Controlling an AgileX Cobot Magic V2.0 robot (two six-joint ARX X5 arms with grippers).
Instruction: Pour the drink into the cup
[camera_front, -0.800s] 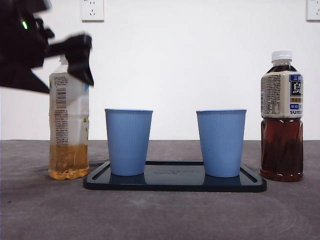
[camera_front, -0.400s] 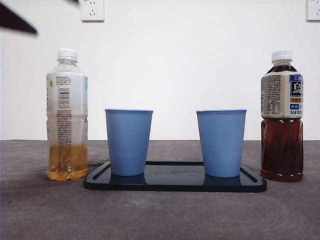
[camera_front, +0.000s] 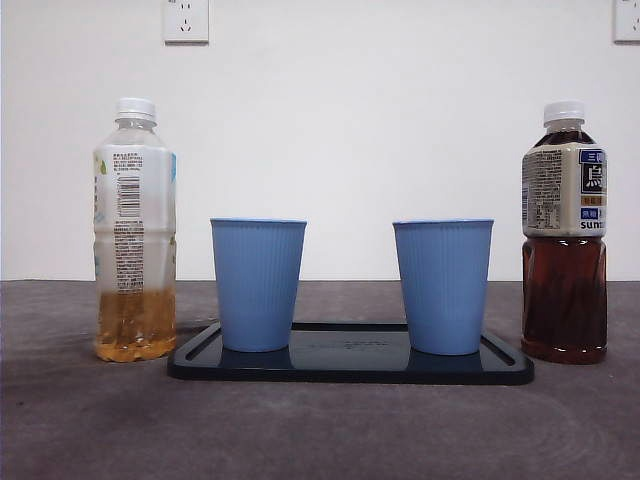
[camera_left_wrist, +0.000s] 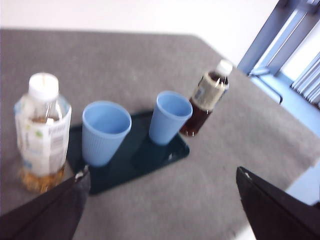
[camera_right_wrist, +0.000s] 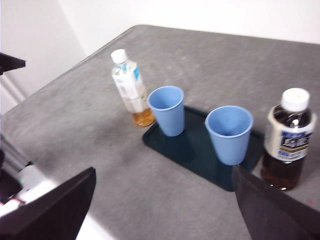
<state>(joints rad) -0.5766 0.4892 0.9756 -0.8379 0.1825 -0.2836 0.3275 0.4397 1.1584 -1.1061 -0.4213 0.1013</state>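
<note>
Two blue ribbed cups (camera_front: 257, 283) (camera_front: 442, 285) stand upright on a dark tray (camera_front: 350, 365). A capped bottle with a little yellow drink (camera_front: 134, 230) stands left of the tray; a capped bottle of dark tea (camera_front: 564, 235) stands right of it. Both arms are out of the front view. My left gripper (camera_left_wrist: 160, 200) is open and empty, high above the table, with the yellow bottle (camera_left_wrist: 42, 132), cups (camera_left_wrist: 105, 131) and tea bottle (camera_left_wrist: 207, 97) below it. My right gripper (camera_right_wrist: 165, 200) is open and empty, also high, over the tray (camera_right_wrist: 200, 155) and tea bottle (camera_right_wrist: 287, 137).
Grey table surface (camera_front: 320, 430) runs in front of the tray. A white wall with two sockets (camera_front: 185, 20) stands behind. The table's edge (camera_right_wrist: 55, 145) and floor show in the right wrist view; a window frame (camera_left_wrist: 280, 35) shows beyond the table in the left wrist view.
The dark gripper that was at the yellow bottle's neck one second ago let go, rose up and to the left, and has left the front view. The bottle stands free.
</note>
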